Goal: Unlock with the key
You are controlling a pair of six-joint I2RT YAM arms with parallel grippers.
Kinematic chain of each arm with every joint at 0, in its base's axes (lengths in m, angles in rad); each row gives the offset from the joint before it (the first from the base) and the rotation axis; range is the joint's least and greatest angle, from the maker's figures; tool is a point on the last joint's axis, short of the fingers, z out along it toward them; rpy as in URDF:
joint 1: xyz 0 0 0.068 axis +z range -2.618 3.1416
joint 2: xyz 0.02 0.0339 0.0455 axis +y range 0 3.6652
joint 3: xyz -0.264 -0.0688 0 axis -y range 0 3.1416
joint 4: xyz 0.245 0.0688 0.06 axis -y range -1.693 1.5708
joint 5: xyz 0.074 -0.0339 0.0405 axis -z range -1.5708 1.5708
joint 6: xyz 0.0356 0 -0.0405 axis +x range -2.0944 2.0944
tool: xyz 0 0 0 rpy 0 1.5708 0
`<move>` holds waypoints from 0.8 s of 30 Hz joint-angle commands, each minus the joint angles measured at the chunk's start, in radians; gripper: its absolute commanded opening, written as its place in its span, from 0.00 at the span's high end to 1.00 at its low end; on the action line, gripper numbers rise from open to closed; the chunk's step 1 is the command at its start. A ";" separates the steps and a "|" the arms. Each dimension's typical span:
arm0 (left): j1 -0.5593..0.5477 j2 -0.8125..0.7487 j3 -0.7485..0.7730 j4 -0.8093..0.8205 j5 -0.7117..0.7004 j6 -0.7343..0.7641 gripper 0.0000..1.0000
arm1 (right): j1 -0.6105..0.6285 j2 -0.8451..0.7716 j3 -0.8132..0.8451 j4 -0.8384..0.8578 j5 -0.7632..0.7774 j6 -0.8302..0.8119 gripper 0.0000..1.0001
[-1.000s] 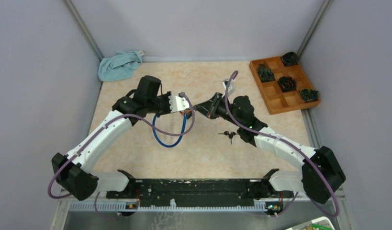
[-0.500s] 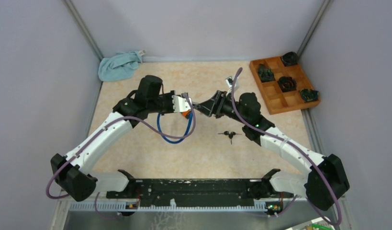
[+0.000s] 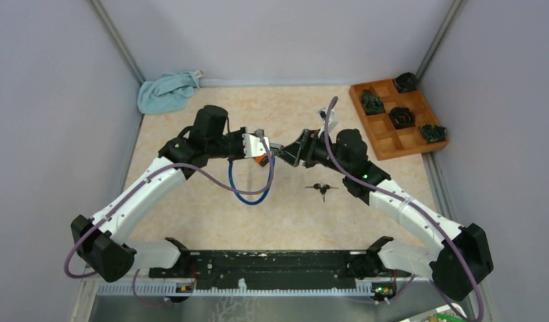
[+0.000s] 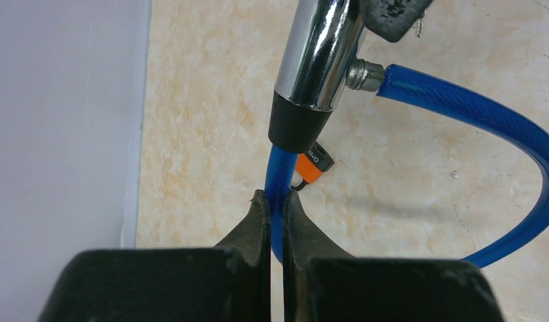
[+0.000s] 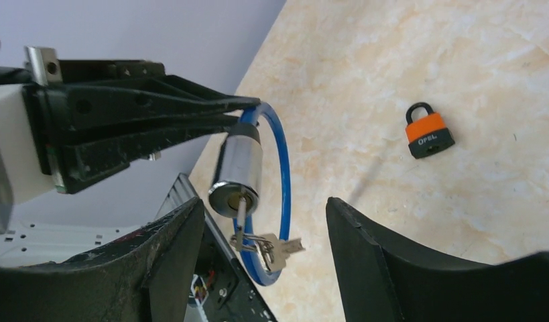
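A blue cable lock (image 3: 248, 194) with a chrome cylinder (image 5: 236, 176) hangs above the table. My left gripper (image 4: 276, 194) is shut on the blue cable just below the cylinder (image 4: 318, 54). A key (image 5: 242, 211) is stuck in the cylinder's end face, and a second key (image 5: 279, 248) dangles from its ring. My right gripper (image 5: 263, 201) stands open in front of that end face, its fingers on either side of the keys and touching nothing. In the top view the right gripper (image 3: 279, 153) faces the left gripper (image 3: 261, 149).
A small orange padlock (image 5: 428, 131) lies on the table under the grippers. A loose bunch of dark keys (image 3: 322, 188) lies near the right arm. At the back left is a blue cloth (image 3: 165, 92), at the back right a wooden tray (image 3: 391, 142) with dark objects.
My right gripper has opened and let go of the key, which stays in the cylinder. Both arms have shifted slightly, and the cable loop has swung right.
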 commanded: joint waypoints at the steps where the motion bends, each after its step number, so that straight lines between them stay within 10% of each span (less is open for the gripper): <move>1: -0.004 -0.027 0.040 0.012 0.049 -0.017 1.00 | -0.002 -0.002 0.091 0.081 -0.006 -0.011 0.33; 16: -0.004 -0.006 0.062 0.000 0.036 -0.022 1.00 | 0.010 0.071 0.117 0.118 -0.093 0.011 0.61; 24: -0.004 0.002 0.072 -0.025 0.035 -0.028 1.00 | 0.011 0.087 0.119 0.146 -0.117 0.037 1.00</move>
